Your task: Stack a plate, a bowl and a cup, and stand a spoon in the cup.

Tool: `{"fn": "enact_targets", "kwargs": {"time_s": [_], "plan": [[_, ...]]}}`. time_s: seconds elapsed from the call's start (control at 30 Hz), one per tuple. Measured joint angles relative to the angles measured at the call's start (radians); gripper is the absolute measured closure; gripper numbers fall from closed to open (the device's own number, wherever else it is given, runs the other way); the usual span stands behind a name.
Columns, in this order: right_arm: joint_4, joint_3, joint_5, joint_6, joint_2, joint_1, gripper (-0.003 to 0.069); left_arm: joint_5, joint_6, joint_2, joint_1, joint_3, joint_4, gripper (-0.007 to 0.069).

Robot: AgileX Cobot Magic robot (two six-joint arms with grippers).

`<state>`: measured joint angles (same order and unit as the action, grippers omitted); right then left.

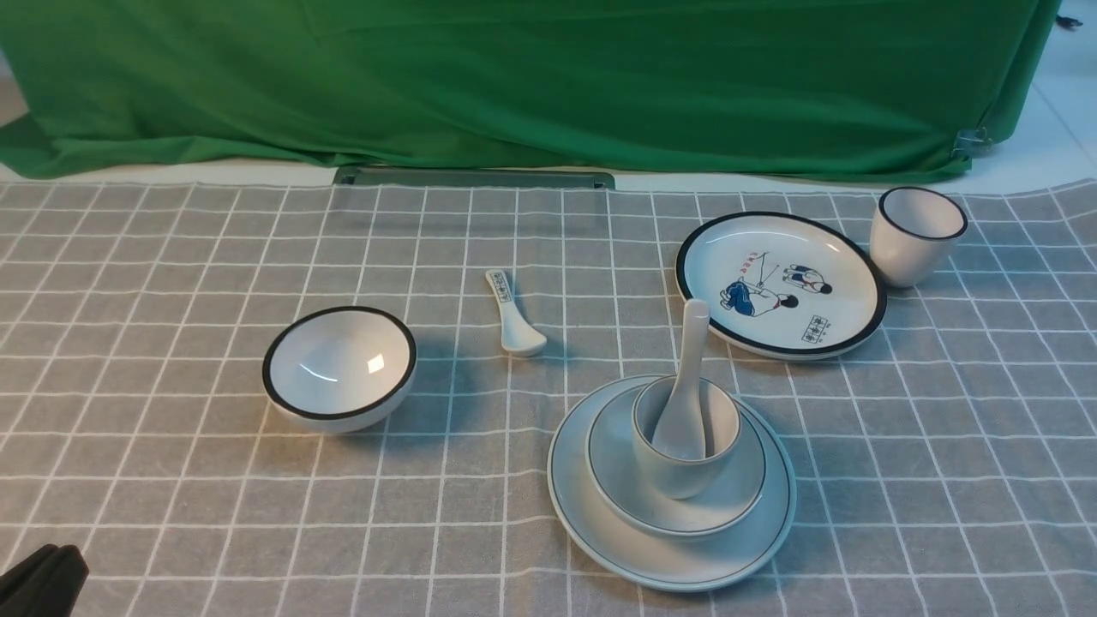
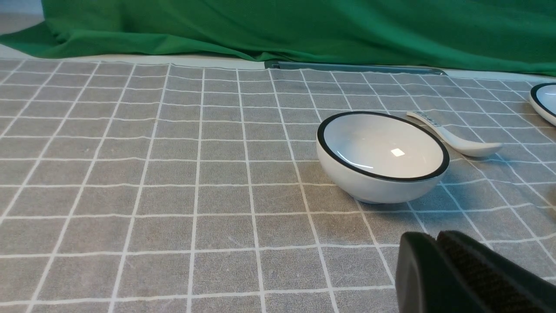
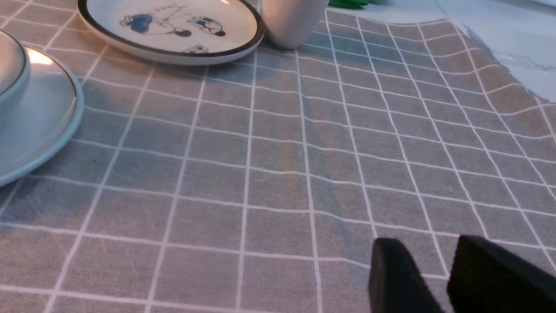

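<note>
Front view, spoon point(image 1: 683, 403) upright in stacked cup point(image 1: 686, 437), left pincer point(image 2: 436, 248) closed, right pincer point(image 3: 451, 269) narrowly parted, both empty.

No legible text anywhere. Cartoon plate point(image 1: 781, 284), nearer the right gripper point(image 3: 438, 278) than the left: small red marks above the figures and a dark stamp-like block by its rim, both too small to read. Short spoon point(image 1: 514, 314), betw. the two grippers: dark marks on handle, unreadable.
</note>
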<state>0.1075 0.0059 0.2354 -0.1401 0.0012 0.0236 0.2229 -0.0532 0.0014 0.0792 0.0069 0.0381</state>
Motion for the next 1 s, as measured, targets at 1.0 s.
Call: {"fn": "enact_targets", "kwargs": {"time_s": [1.0], "plan": [[0.000, 0.000, 0.000, 0.000, 0.000, 0.000, 0.0418, -0.072, 0.095, 0.000, -0.006, 0.002, 0.001, 0.0607]]}}
